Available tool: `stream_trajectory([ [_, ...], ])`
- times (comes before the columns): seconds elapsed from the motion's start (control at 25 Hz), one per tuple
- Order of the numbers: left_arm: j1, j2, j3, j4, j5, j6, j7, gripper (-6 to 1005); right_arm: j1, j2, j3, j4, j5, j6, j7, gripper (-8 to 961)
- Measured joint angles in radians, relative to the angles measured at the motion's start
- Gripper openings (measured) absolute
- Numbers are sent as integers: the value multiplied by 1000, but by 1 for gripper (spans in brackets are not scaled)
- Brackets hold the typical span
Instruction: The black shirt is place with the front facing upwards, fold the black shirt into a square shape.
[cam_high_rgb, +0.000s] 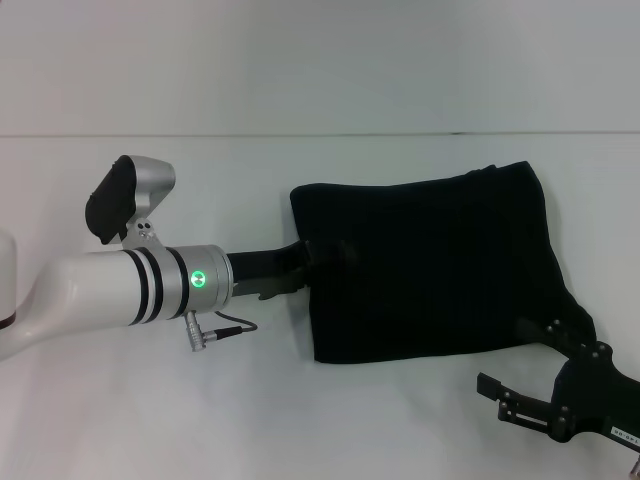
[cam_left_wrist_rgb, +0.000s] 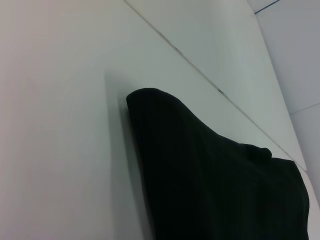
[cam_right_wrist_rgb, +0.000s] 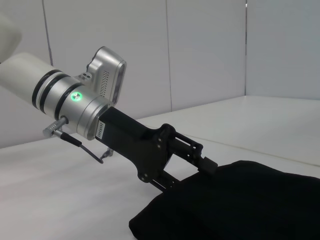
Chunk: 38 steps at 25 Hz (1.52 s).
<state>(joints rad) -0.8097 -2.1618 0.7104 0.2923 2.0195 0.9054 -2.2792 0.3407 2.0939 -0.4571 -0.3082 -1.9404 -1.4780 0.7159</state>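
Left end effector (cam_high_rgb: 305, 262) first: we see it reaching in at bench height and meeting the left edge of the black shirt (cam_high_rgb: 430, 262), its fingers lost against the dark cloth, but they are still wide apart and do not grip yet. White bench (cam_high_rgb: 150, 400) lies bare all around that arm. We see the shirt folded into a rough rectangle mid-bench, its far edge slanting. At the shirt's near right corner sits our right end effector (cam_high_rgb: 540, 335), and its fingers are wide open.
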Motion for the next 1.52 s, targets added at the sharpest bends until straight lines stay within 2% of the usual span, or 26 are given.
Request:
stream_trajectory([
  [0.44,2,-1,0,2,-1,-15,4,524,5,0,0,0,0,-1,2,938],
  [0.88,4,4,-2,10,-5,-16,4,43,10,0,14,0,0,-2,5,938],
  [1.0,5,15,-6,25,-6,-16,5,43,14,1,28,6,1,-5,5,938],
  [1.32,40,78,-25,37,-11,-17,5,42,27,2,40,11,2,-6,4,938],
  [1.44,67,92,-26,42,-24,-16,5,42,28,2,41,11,2,-6,4,938],
  [1.52,78,94,-26,44,-32,-11,10,42,31,2,42,11,2,-4,3,938],
])
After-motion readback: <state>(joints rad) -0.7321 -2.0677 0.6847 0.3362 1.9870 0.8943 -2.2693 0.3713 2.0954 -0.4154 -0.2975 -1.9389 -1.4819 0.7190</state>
